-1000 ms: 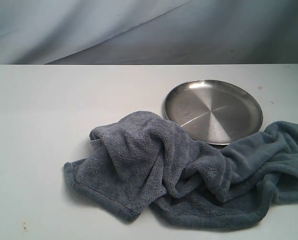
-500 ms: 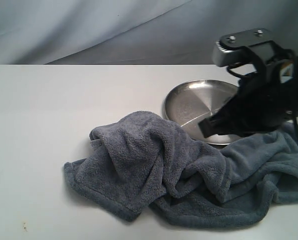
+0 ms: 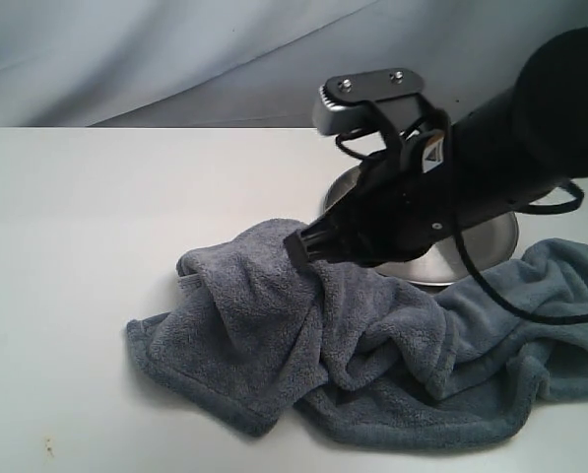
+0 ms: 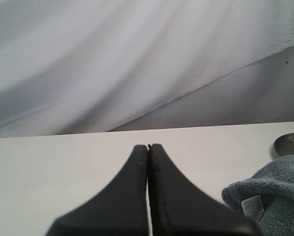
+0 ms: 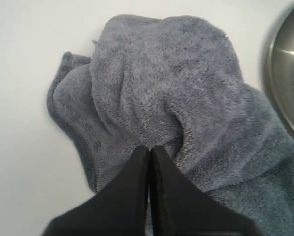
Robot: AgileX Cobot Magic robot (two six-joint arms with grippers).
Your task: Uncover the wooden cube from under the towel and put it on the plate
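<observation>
Saw bare white table [image 3: 67, 246] at the far left. Found the left claw [image 4: 148, 147] only in its own wrist view: fingers pressed together with nothing between them, held above the table, an edge of the towel [image 4: 272, 189] with a small white label [image 4: 250, 202] near it. Found the towel [image 3: 264, 335] crumpled in a heap across the middle and out to the right, bunched highest at its left end. Could not see the wooden cube in any view. Saw the right claw [image 3: 299, 250] reaching in from the right, fingers closed flat against each other and gripping nothing, tips held in the air well above the towel. Saw the plate [image 3: 495, 236] behind the towel on the right, mostly blocked by the black arm [image 3: 510, 148], the towel lapping its near rim.
</observation>
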